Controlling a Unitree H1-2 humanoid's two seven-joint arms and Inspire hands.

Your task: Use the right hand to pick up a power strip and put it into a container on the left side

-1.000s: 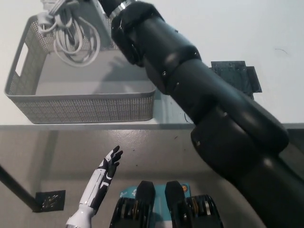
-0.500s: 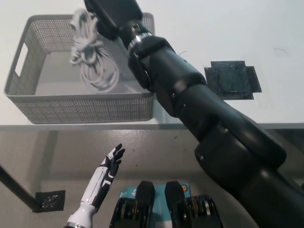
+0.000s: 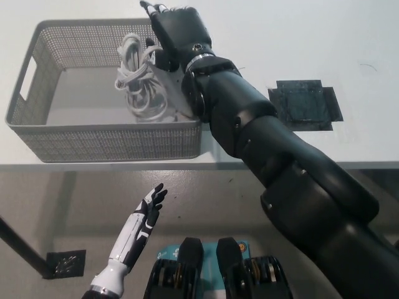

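White tabletop is seen under the grey basket (image 3: 37, 131), over whose right end the right hand (image 3: 177, 31) is held — fingers opened to let go of the power strip (image 3: 167, 84), cord (image 3: 140, 84) hung below into it — left hand (image 3: 146, 215) rested low, fingers spread, empty.

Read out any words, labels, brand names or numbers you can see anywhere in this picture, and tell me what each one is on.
None: no text can be read in this view.
Grey basket: plain mesh, no label.
Power strip and white cable: no marking shows.
Black square patch on the table: no writing visible.
Teal item at the bottom edge: mostly hidden, nothing legible.
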